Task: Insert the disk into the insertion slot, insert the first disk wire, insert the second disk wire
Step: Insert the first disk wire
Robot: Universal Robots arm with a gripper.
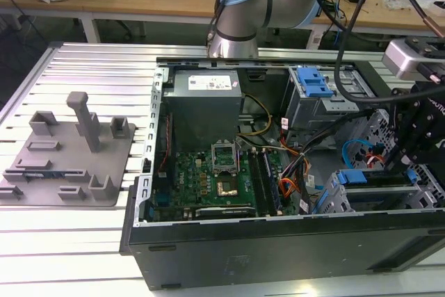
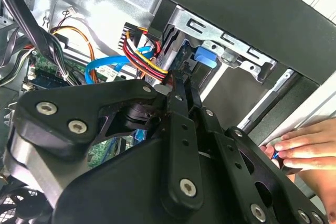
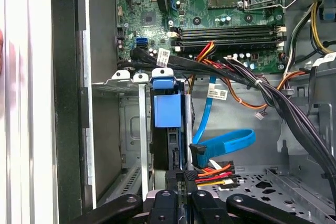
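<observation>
The disk (image 3: 167, 111) sits edge-on in its blue carrier inside the grey insertion slot (image 3: 130, 129). In the exterior view the disk (image 1: 368, 177) lies in the cage (image 1: 379, 199) at the case's lower right corner. My gripper (image 3: 180, 174) is at the disk's rear end, its black fingers close together. A red, yellow and orange wire bundle (image 3: 215, 171) ends right at the fingertips. A blue flat wire (image 3: 226, 142) curls beside the disk, its black plug (image 3: 198, 156) close to the disk's rear. The second wrist view shows the gripper (image 2: 185, 80) meeting the coloured wires (image 2: 144, 59).
A second grey bay with a blue latch (image 1: 313, 85) stands behind. Also inside the case are the motherboard (image 1: 215, 172), the power supply box (image 1: 205, 99) and thick black cables (image 3: 294, 114). A person's hand (image 2: 304, 148) rests outside the case wall. A grey fixture plate (image 1: 66, 151) lies on the exterior view's left.
</observation>
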